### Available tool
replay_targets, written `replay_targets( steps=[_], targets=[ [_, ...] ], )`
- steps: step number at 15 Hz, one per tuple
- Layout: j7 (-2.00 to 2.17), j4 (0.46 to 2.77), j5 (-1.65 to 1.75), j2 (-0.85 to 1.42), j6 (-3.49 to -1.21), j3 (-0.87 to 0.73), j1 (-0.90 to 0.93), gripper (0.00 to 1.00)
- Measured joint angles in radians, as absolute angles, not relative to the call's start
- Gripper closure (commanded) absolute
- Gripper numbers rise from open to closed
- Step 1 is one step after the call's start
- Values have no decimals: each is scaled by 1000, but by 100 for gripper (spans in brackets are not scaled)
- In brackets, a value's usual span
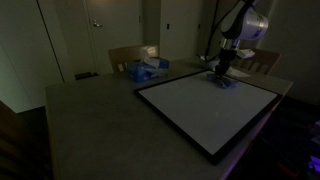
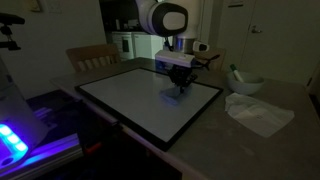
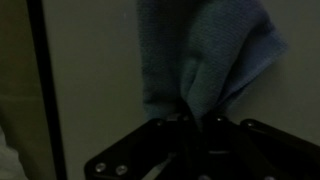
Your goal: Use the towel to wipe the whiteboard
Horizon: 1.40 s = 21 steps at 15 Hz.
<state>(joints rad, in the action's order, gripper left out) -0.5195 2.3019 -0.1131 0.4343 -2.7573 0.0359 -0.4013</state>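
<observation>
The whiteboard [image 1: 205,105] [image 2: 145,100] lies flat on the table, white-faced with a thin black frame. My gripper [image 1: 220,74] [image 2: 180,88] [image 3: 193,118] stands over the board's far part, shut on the towel. The towel [image 3: 205,55] is a blue-purple cloth that bunches between the jaws and fans out against the white face. In both exterior views the towel [image 1: 224,83] [image 2: 177,96] shows as a small dark patch under the fingers, resting on the board. A black strip of the frame [image 3: 38,80] runs along the left of the wrist view.
A blue-and-white box [image 1: 146,69] sits beyond the board near a wooden chair [image 1: 130,58]. A flat white sheet [image 2: 258,112] and a bowl [image 2: 245,83] lie on the table beside the board. Another chair [image 2: 92,58] stands behind it. The room is dim.
</observation>
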Motion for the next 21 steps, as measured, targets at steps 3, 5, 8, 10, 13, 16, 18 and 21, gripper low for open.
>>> replay_targets(
  steps=[3,5,8,10,13,16,18,21],
  targets=[
    [-548,2348,-131,408,-2762,44,-421,97],
    [-559,2369,-131,395,-2763,44,-427,97],
    [-568,2390,-123,382,-2763,37,-425,97],
    [-569,2405,-102,373,-2763,27,-421,97],
    [-569,2429,-77,359,-2763,7,-411,97],
    [-569,2457,-73,342,-2763,-8,-409,97],
    [-569,2483,-73,327,-2768,-17,-408,97],
    [-569,2537,-73,299,-2793,-30,-408,97]
  ],
)
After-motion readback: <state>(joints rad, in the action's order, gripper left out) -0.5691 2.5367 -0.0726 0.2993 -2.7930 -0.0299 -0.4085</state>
